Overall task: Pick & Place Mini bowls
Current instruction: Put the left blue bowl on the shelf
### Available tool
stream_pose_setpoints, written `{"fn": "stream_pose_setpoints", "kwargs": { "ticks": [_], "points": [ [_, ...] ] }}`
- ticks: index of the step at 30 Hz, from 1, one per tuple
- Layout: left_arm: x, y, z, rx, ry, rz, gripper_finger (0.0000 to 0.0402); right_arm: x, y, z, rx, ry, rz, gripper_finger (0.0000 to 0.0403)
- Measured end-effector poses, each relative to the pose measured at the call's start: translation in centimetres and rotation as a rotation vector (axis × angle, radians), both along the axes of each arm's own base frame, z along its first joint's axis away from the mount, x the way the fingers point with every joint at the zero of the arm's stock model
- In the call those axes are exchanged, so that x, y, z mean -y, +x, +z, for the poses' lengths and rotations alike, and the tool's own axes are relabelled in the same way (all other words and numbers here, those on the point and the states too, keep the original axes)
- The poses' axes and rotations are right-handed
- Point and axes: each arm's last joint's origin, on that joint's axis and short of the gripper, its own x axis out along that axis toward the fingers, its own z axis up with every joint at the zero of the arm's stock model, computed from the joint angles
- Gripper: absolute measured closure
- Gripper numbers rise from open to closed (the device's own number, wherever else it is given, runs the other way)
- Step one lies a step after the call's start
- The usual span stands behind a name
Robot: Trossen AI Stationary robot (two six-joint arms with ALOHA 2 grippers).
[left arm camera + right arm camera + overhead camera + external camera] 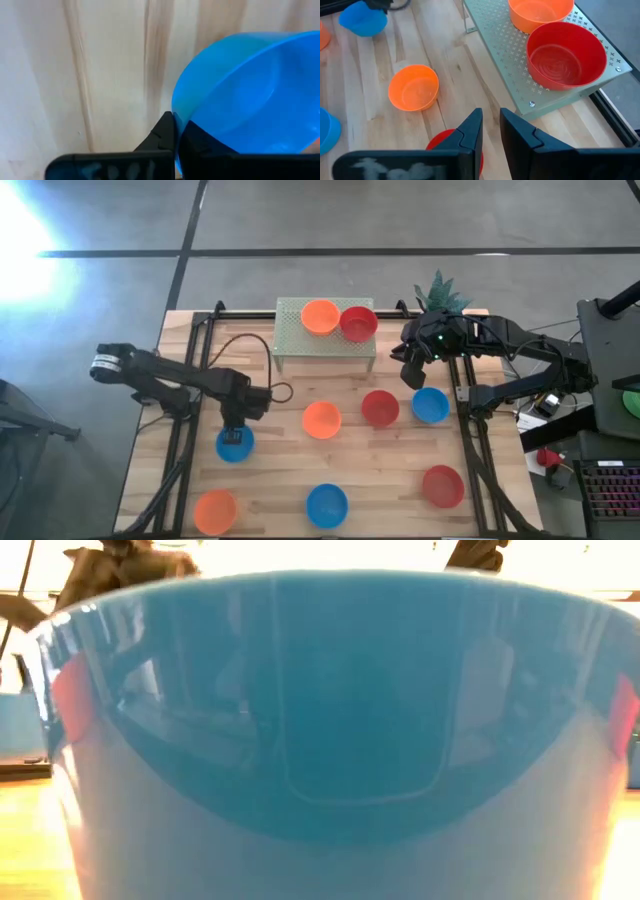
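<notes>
Currently held: one blue mini bowl [235, 445], near-left of the table [280, 510], its wall pinched in my left gripper [176, 131]. Thin plastic, likely light, slick, slightly flexible; rim pinch suits. Right gripper [411, 372] hangs empty, fingers slightly parted, beside the raised shelf [325, 340].

The whole desk [330, 470] is seen straight down from overhead in the high view. The low view, at desk height, is almost filled by a blue bowl [330, 740] standing very close. The left wrist view is held close over another blue bowl [250, 95] and bare wood. The perforated shelf [520, 65] with its orange and red bowls is shared by the right wrist and high views.
</notes>
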Motion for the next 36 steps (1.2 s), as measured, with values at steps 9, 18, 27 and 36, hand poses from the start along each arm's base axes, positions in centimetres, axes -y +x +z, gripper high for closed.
{"fn": "stream_pose_setpoints", "kwargs": {
  "ticks": [9, 18, 27, 36],
  "points": [
    [-1.2, 1.6, 7.4, 0.205, 0.078, 0.071, 0.0401, 0.0, 0.2, 0.2, 0.029, -0.010, 0.006, 0.0339],
    [-4.8, 2.3, 12.9, 0.362, 0.165, 0.228, 0.0401, 0.0, 0.3, 0.3, 0.042, -0.026, 0.018, 0.0339],
    [-10.1, 1.2, 16.5, 0.470, 0.236, 0.469, 0.0401, 0.1, 0.5, 0.5, 0.064, -0.038, 0.025, 0.0339],
    [-14.7, 1.8, 18.8, 0.518, 0.292, 0.626, 0.0401, 0.1, 0.5, 0.6, 0.066, -0.049, 0.035, 0.0339]
  ]
}}
